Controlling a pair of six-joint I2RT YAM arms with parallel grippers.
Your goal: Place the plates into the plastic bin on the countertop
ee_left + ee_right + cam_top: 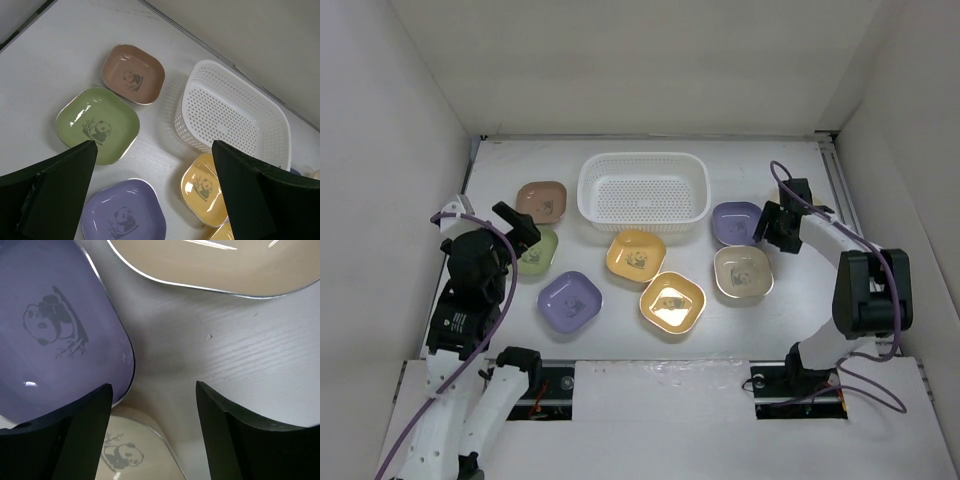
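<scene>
Eight plates in all: two purple plates [569, 300] [736, 222], two orange-yellow plates [635, 254] [672, 302], one green plate [535, 250], one tan plate [541, 201], and two cream plates [215, 260] [132, 452], both seen in the right wrist view, while from above only one cream plate [742, 272] shows plainly and the other is mostly hidden by the right arm [820, 232]. There is one white perforated plastic bin [643, 190]. Each plate centre in view bears one panda picture [100, 131].
</scene>
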